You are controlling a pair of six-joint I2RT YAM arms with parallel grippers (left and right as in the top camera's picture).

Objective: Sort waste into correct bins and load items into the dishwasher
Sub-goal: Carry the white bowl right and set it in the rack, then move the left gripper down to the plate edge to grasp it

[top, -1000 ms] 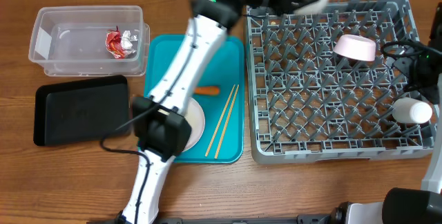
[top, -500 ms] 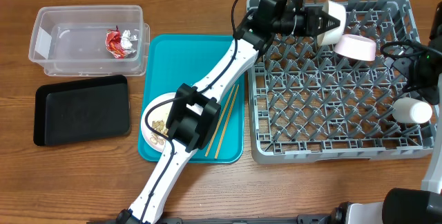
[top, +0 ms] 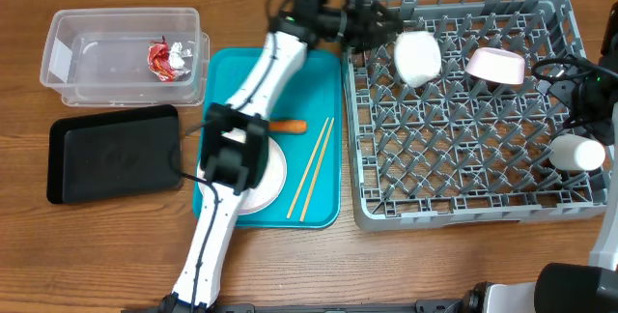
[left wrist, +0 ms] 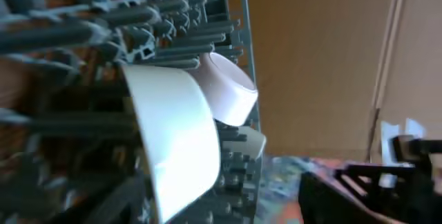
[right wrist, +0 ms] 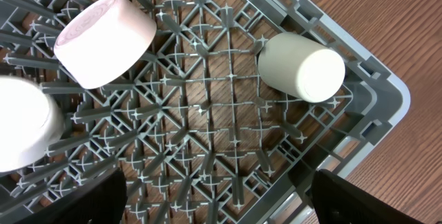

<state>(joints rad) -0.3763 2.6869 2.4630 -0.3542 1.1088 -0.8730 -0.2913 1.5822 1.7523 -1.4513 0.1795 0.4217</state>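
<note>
Now the white bowl [top: 417,57] stands on edge in the dish rack [top: 454,218]; our left gripper [top: 379,25], whose jaws are opening, could knock it over. Our right gripper [right wrist: 217,191] gapes empty.

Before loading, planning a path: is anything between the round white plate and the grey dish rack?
Light wooden chopsticks lie on the teal tray between the round white plate and the grey dish rack.

Grey rack [top: 454,218], a grid of pegs throughout. White bowl [top: 417,58]; pink bowl [top: 496,66], pale pink. Cup [top: 577,155] creamy white. Teal tray [top: 237,71] plain; on it an orange carrot [top: 288,127], pale wood chopsticks [top: 314,168] and a white plate [top: 275,173]. Clear tub [top: 58,71]; red-and-silver wrapper [top: 169,59]. Black tray [top: 106,154] plain. Bench [top: 97,245] brown woodgrain.
</note>
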